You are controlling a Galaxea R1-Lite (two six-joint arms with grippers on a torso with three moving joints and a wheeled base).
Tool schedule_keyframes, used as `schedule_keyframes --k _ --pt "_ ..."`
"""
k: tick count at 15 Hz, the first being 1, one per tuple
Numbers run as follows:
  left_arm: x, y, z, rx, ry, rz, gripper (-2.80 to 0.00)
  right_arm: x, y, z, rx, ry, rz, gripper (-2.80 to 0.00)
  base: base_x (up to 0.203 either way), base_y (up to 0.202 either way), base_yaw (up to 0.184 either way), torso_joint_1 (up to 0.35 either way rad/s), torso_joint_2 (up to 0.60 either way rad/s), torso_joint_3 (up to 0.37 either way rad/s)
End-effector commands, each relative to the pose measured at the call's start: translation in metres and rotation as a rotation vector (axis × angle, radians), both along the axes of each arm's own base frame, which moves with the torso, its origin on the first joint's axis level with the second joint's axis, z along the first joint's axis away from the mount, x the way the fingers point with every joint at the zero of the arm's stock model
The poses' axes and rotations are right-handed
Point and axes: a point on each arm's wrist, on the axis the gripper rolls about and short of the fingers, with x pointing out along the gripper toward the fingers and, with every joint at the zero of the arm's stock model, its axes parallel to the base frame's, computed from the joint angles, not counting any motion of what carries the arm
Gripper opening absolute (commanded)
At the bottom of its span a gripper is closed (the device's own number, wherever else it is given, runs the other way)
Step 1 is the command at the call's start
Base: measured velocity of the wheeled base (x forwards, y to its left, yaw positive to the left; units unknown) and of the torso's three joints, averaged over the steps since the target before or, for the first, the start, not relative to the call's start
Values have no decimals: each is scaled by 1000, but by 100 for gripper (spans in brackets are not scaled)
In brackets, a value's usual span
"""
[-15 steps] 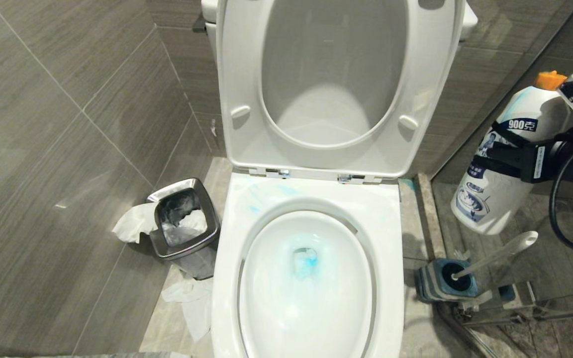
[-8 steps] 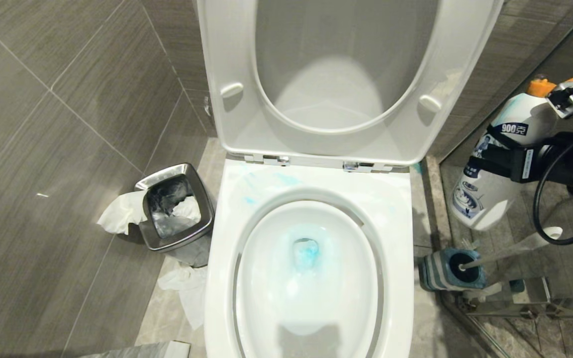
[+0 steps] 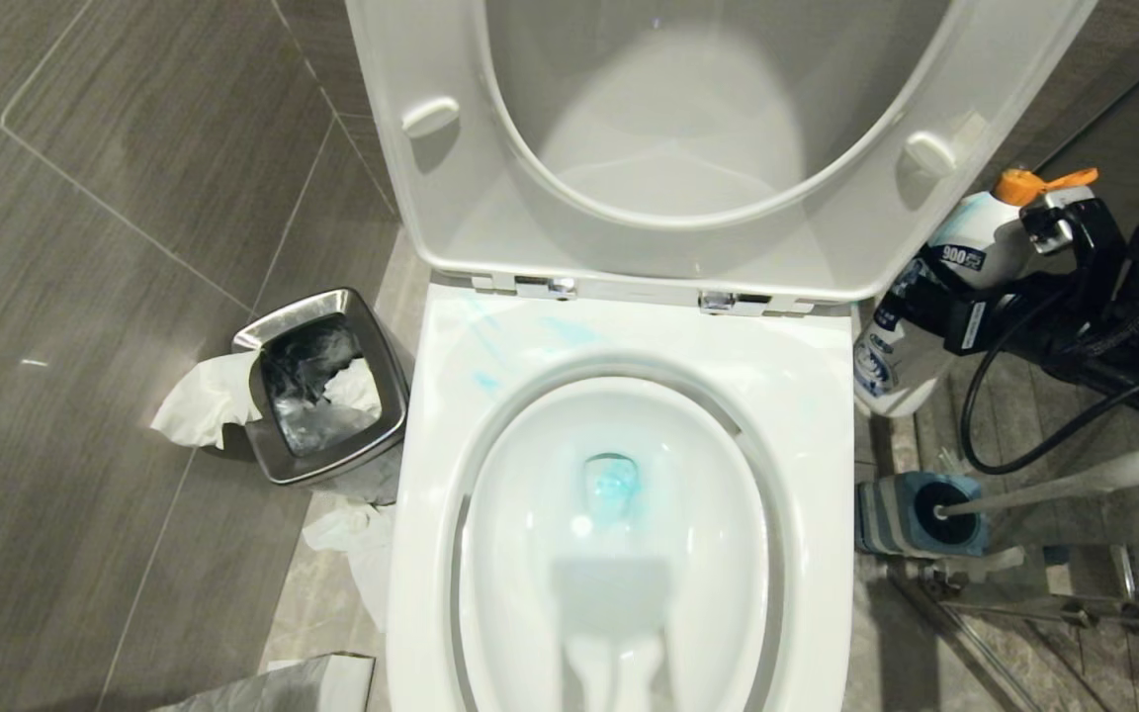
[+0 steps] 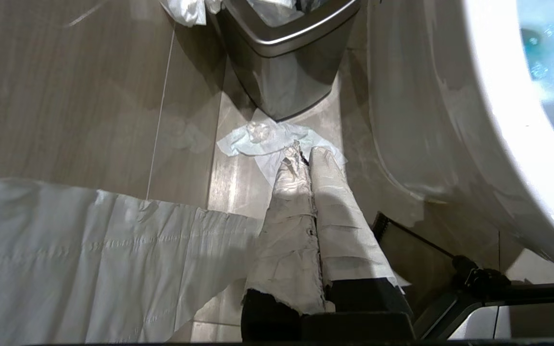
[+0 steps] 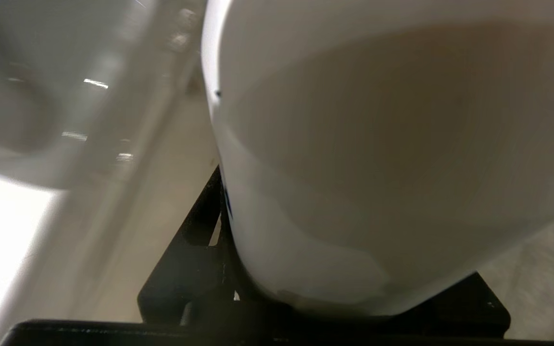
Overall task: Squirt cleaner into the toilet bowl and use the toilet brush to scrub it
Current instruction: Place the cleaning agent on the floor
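Right hand [image 3: 935, 321] gripping bottle [image 3: 925, 297], apparently lower (camera shifted)

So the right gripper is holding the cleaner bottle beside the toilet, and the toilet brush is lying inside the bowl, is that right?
Not quite. The head view shows the toilet brush standing in its holder on the floor beside the toilet bowl. The right gripper does hold the cleaner bottle.

Floor [image 3: 105, 415]: grey tile. Toilet bowl [image 3: 827, 415] stands on it. Steel bin [image 3: 322, 396] just left of the bowl, crumpled tissue [image 3: 352, 554] on the tiles beside it. Brush holder [image 3: 891, 514] on the bowl's right, toilet brush [image 3: 1054, 488] leaning inside.
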Motion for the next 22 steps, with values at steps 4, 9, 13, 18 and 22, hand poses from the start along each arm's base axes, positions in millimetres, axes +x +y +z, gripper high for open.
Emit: schedule_keyframes --k 4,9,13,18,22 --pt "0 0 0 0 5 -5 -280 46 0 -45 13 -70 8 -280 0 0 0 4 4 -200" --pt "0 0 0 1 2 -6 -280 73 4 -61 6 -146 26 -280 0 0 0 2 3 -197" --pt "0 0 0 1 3 -6 -280 85 16 -56 -8 -201 52 -280 0 0 0 3 5 -196" --pt "0 0 0 -2 1 -7 -280 102 25 -44 -60 -292 66 -280 0 0 0 2 2 -101" --pt "0 0 0 0 2 -7 -280 108 31 -52 -90 -304 76 -280 0 0 0 0 0 0"
